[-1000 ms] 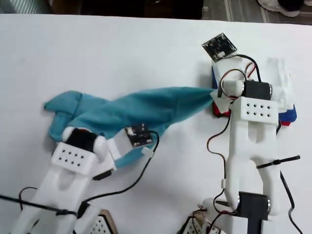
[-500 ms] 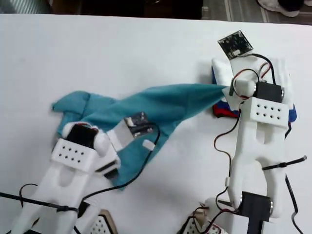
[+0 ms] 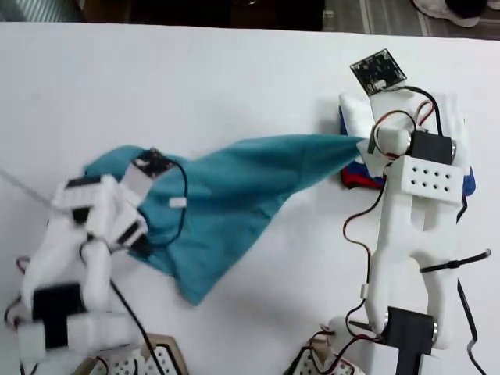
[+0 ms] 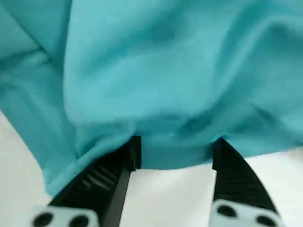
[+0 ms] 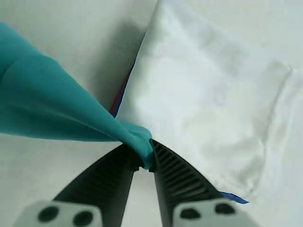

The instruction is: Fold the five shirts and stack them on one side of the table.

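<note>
While the white bench (image 3: 234,62) spreads under everything, the teal shirt (image 3: 234,187) lies across its middle, drawn into a long taper from a wide, rumpled end by my left arm to a single pinched corner by my right. The stack of folded shirts (image 5: 213,94) sits on the right side of the bench, white on top with red and blue edges showing underneath, and my right arm hangs over it. My right gripper (image 5: 146,163) is clamped tight on the teal shirt's corner, right at the edge of that stack. My left gripper (image 4: 175,153) has its jaws spread apart at the hem of the shirt's wide end, with the cloth's edge running across the gap between the tips.
</note>
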Motion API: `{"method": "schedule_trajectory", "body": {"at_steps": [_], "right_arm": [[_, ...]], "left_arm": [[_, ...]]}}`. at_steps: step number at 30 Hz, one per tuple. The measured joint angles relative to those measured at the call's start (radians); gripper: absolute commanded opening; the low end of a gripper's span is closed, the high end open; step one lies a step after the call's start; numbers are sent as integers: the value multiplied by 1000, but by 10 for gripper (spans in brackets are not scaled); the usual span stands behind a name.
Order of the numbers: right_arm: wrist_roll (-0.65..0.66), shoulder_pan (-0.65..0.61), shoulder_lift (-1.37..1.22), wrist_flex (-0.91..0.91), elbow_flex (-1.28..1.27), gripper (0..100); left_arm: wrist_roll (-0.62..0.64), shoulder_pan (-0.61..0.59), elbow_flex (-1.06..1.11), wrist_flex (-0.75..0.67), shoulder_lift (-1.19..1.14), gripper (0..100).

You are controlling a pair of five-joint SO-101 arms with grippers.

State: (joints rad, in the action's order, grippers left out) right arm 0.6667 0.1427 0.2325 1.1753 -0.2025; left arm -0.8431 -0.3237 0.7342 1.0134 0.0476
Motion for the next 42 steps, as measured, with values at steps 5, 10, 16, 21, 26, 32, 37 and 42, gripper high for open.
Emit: {"method": "schedule_trajectory", "body": {"at_steps": [5,10,16,21,26,32,37,42], "right_arm": [[0,-15,0,3,0,20],[0,-15,0,12,0,20],[0,-69,0,12,0,20],[-32,-135,0,-20,0,20],[-81,-161,0,-43,0,20],[-87,-169,0,-69,0,20],[-87,-166,-43,-83,0,20],[-87,-166,-97,-86,0,20]], "left_arm": [[25,-15,-295,60,-267,255],[26,-48,-678,170,-509,255],[28,-72,-1142,365,-776,255],[31,-84,-1481,591,-893,255],[31,-91,-1703,744,-893,255],[14,-81,-1522,753,-756,255],[-6,28,-1128,753,-462,255],[-21,150,-635,618,-107,255]]}}
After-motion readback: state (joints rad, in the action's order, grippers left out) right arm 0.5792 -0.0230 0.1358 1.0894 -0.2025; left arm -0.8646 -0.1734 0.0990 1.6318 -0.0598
